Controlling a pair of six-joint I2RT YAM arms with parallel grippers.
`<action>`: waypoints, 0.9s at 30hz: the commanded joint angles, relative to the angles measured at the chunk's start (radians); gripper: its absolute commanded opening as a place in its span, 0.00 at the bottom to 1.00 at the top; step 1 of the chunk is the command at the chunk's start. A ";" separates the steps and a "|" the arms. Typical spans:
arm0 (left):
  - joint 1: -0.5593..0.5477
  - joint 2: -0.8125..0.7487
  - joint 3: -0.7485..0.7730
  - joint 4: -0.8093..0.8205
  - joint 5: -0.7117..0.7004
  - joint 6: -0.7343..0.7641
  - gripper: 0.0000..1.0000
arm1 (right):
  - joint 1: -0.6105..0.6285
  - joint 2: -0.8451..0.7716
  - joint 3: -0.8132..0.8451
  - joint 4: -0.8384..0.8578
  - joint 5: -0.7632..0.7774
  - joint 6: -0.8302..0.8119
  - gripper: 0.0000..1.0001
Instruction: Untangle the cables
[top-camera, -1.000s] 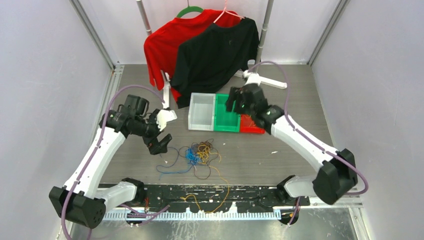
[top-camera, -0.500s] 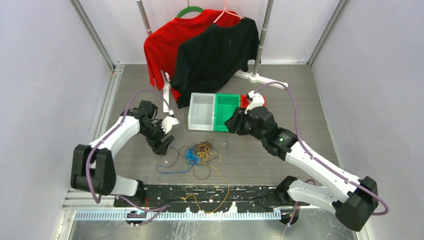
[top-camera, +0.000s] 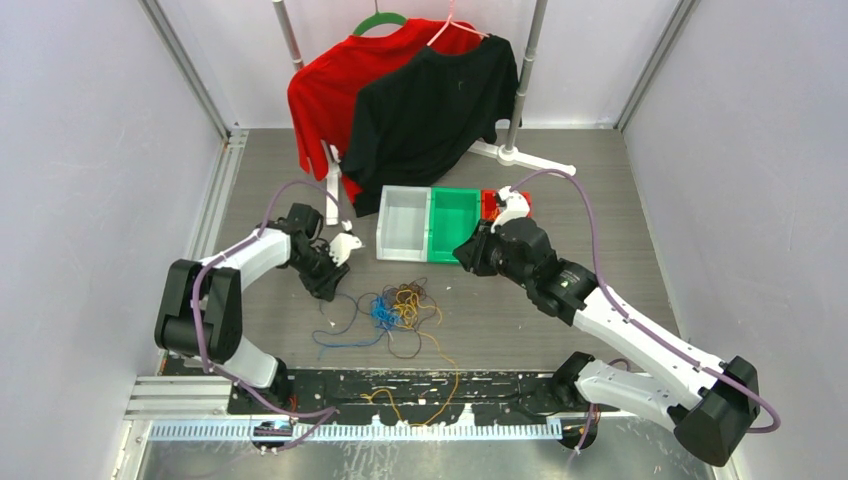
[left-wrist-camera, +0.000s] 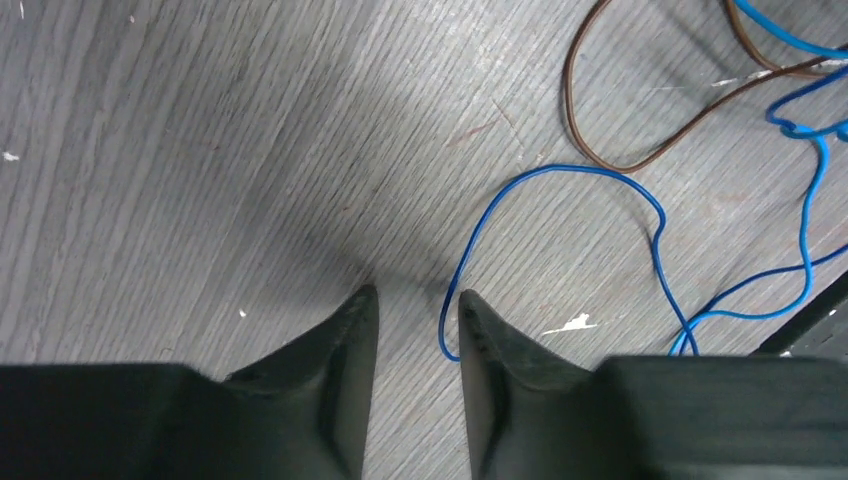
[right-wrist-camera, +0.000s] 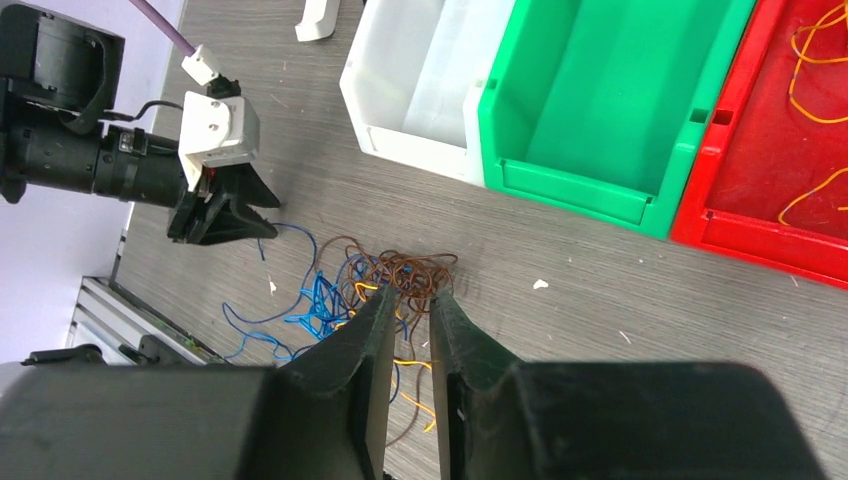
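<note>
The cables (top-camera: 398, 308) lie in a tangle of blue, orange and brown strands on the table between the arms. My left gripper (top-camera: 325, 288) is low at the tangle's left fringe. In the left wrist view its jaws (left-wrist-camera: 415, 300) are partly open, with a loop of blue cable (left-wrist-camera: 447, 330) lying between the fingers, close to the right one. A brown cable (left-wrist-camera: 600, 155) curves beyond. My right gripper (top-camera: 465, 256) hovers behind the tangle, and its fingers (right-wrist-camera: 412, 295) stand a narrow gap apart with nothing between them. The brown knot (right-wrist-camera: 400, 270) lies just past the tips.
White (right-wrist-camera: 420, 80), green (right-wrist-camera: 600, 100) and red (right-wrist-camera: 790, 150) bins stand in a row behind the tangle; the red one holds orange strands. Red (top-camera: 330, 90) and black (top-camera: 430, 110) shirts hang on a rack at the back. An orange strand (top-camera: 430, 400) drapes over the front rail.
Both grippers have narrowed. The right arm has swung from above the bins level toward the tangle. The left arm has drawn in, its gripper settling over the blue loop.
</note>
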 joint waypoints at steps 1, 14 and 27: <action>-0.028 -0.024 -0.036 0.043 -0.021 0.005 0.26 | 0.005 0.008 0.038 0.024 -0.007 0.008 0.24; -0.057 -0.353 0.310 -0.300 -0.008 0.007 0.00 | 0.012 0.099 0.078 0.189 -0.136 0.021 0.27; -0.058 -0.461 0.733 -0.402 0.103 -0.109 0.00 | 0.208 0.312 0.214 0.550 -0.261 -0.143 0.89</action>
